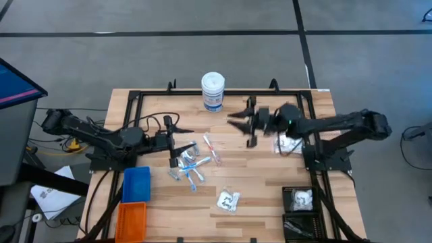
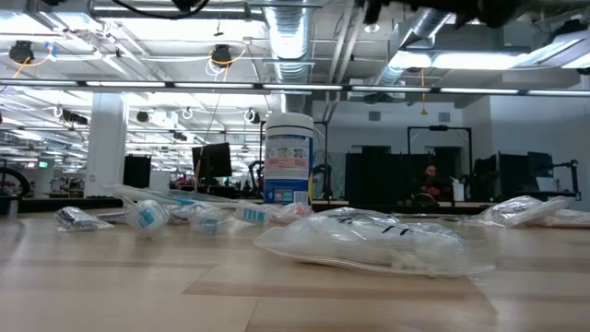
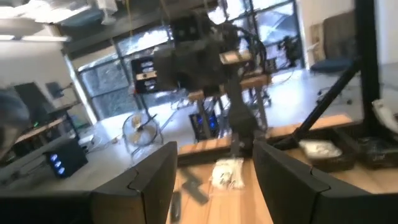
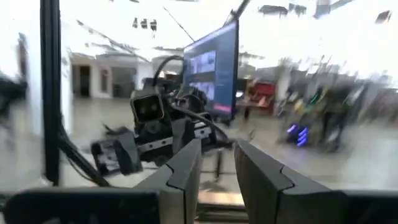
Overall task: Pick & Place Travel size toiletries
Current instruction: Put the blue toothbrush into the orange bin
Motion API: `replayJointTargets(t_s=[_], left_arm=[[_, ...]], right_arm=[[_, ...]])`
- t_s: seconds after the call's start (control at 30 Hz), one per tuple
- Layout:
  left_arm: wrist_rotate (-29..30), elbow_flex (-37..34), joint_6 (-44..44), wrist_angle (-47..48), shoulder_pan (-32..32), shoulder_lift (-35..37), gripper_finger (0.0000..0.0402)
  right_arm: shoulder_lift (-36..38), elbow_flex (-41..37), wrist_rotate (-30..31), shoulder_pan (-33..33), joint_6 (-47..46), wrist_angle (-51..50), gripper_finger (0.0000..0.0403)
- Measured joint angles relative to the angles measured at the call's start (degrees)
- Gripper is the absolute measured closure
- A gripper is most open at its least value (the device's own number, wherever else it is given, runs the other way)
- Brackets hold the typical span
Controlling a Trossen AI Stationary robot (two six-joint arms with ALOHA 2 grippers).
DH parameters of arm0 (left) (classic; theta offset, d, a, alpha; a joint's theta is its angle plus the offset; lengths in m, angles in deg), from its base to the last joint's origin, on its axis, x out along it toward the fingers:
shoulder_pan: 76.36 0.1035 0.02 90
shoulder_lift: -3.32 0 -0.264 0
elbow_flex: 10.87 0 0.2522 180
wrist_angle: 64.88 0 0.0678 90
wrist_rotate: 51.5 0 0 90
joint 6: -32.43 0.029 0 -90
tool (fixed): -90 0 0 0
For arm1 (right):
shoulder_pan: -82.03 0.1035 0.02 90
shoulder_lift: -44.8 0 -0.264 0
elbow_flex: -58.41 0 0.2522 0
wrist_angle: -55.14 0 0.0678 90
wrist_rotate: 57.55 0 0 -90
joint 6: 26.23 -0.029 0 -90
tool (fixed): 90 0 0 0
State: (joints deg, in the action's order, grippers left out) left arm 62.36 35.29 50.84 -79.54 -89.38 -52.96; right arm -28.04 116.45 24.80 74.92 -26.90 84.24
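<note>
The travel size toiletries lie in a loose pile point(image 1: 192, 162) at mid-table: small silver-blue tubes and thin white-and-red sticks, also seen in the low view as tubes point(image 2: 175, 214). One clear packet point(image 1: 228, 200) lies nearer the front edge, and another clear packet point(image 1: 289, 145) rests under the right arm. My left gripper point(image 1: 181, 143) hovers level just left of the pile, open and with nothing in it point(image 3: 214, 152). My right gripper point(image 1: 236, 125) is raised above the table right of centre, pointing left, its fingers apart with nothing between them point(image 4: 219, 149).
A tall white canister point(image 1: 212, 91) with a blue label stands at the far centre. A blue bin point(image 1: 136, 183) and an orange bin point(image 1: 131, 219) sit at the front left. A black bin point(image 1: 300, 199) holding a white packet sits at the front right. A black frame point(image 1: 135, 101) borders the table.
</note>
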Motion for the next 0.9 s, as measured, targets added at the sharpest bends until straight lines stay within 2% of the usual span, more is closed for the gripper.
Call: replayJointTargets(t_s=[0.07, 0.13, 0.3, 0.4, 0.57, 0.8, 0.9], left_arm=[[0.4, 0.8, -0.7, 5.4, 0.4, 0.7, 0.0198], [0.7, 3.0, -1.8, 11.8, 0.2, 1.7, 0.0198], [-0.2, 8.9, -7.8, 32.4, -1.2, 2.1, 0.0198], [-2.0, 10.5, -11.2, 37.3, -1.8, -0.3, 0.0198], [-4.8, 12.2, -12.5, 40.2, -0.5, -8.9, 0.0198], [-16.2, 19.5, -18.6, 47.9, 5.4, -24.8, 0.0198], [-17.9, 21.7, -18.9, 49.5, 6.4, -30.0, 0.0198]], right_arm=[[0.5, -0.4, -4.7, -3.9, -5.9, -2.0, 0.031], [0.5, -0.4, -6.8, -6.4, -10.0, -2.7, 0.031], [0.5, -0.4, -7.3, -7.7, -12.5, -1.8, 0.031], [0.5, -0.4, -7.4, -7.4, -12.5, -1.4, 0.031], [0.6, 0.6, -7.4, -7.4, -11.8, 3.2, 0.031], [2.1, 0.8, -7.2, -8.1, -9.4, -3.6, 0.031], [2.0, 0.8, -7.2, -8.7, -9.4, -5.8, 0.031]])
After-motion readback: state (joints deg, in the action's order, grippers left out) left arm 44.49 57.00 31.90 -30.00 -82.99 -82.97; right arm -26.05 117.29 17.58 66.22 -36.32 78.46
